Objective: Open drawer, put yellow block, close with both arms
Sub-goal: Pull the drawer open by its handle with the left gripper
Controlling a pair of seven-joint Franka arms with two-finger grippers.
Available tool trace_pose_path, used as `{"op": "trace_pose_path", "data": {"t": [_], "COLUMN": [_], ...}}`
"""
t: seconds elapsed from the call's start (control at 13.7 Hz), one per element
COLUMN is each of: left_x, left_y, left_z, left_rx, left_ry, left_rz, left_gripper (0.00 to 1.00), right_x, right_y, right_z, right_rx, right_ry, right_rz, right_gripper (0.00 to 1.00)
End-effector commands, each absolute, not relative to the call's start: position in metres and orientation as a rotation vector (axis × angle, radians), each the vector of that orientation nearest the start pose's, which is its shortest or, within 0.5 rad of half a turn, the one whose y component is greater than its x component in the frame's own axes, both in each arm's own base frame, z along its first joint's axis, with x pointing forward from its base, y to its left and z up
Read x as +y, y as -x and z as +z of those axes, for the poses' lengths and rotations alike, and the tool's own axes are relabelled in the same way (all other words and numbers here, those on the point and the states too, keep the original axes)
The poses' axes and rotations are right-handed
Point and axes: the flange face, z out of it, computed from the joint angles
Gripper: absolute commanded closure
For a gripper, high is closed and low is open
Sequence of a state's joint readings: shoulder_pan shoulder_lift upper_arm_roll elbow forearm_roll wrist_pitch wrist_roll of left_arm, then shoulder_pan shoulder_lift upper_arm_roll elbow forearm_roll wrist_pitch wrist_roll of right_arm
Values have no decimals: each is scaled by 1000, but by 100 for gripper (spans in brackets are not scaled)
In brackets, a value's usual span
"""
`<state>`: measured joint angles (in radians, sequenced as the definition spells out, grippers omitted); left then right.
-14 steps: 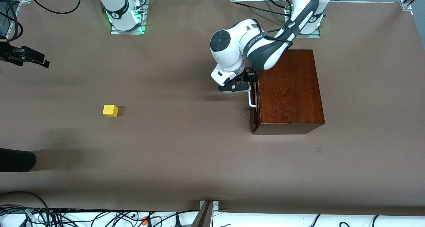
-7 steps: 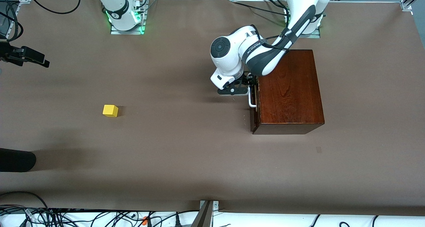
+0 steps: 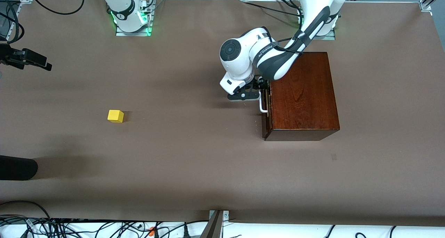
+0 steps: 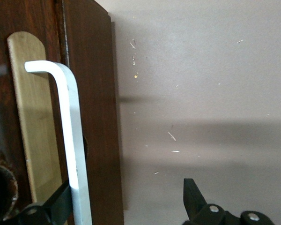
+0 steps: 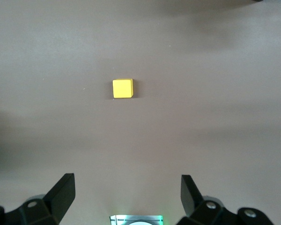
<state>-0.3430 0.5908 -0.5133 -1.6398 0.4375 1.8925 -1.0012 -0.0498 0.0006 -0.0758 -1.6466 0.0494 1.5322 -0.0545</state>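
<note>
The dark reddish-brown wooden box (image 3: 302, 95) stands near the left arm's base. Its drawer (image 3: 266, 119) is shut, and its dark front also shows in the left wrist view (image 4: 96, 117). My left gripper (image 3: 259, 92) is open at the white bar handle (image 3: 263, 107). In the left wrist view the gripper (image 4: 126, 185) straddles the handle (image 4: 70, 131): one finger (image 4: 56, 206) lies between bar and drawer front, the other stands off over the table. The yellow block (image 3: 115, 116) lies on the table toward the right arm's end. My right gripper (image 5: 126, 180) is open and empty high over the table, with the block (image 5: 122, 88) below it.
A black device (image 3: 26, 58) juts in at the right arm's end of the table, and a dark rounded shape (image 3: 17, 167) lies nearer the front camera. Cables run along the table edges. The brown table cover (image 3: 194, 151) lies between block and box.
My left arm has lowered and its gripper has shifted slightly along the drawer front onto the handle. The block, the box and the right arm have not moved.
</note>
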Motion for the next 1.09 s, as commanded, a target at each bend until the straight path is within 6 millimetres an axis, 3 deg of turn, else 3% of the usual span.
{"op": "trace_pose_path", "data": {"t": [0.0, 0.22, 0.44, 1.02], "left_x": [-485, -503, -505, -535], "left_y": [-486, -472, -473, -470], "left_z": [288, 287, 288, 296], "left_rx": [-2, 23, 19, 12], "left_ry": [2948, 2956, 2962, 3012], "left_rz": [31, 36, 37, 15], "left_gripper": [0, 0, 0, 0], "right_x": [-65, -65, -65, -65], "right_y": [-541, -541, -541, -541], "right_z": [592, 592, 592, 592], "right_rx": [99, 99, 99, 97], "right_ry": [3076, 3076, 3076, 3076], "right_rz": [174, 174, 174, 174], "right_gripper": [0, 0, 0, 0]}}
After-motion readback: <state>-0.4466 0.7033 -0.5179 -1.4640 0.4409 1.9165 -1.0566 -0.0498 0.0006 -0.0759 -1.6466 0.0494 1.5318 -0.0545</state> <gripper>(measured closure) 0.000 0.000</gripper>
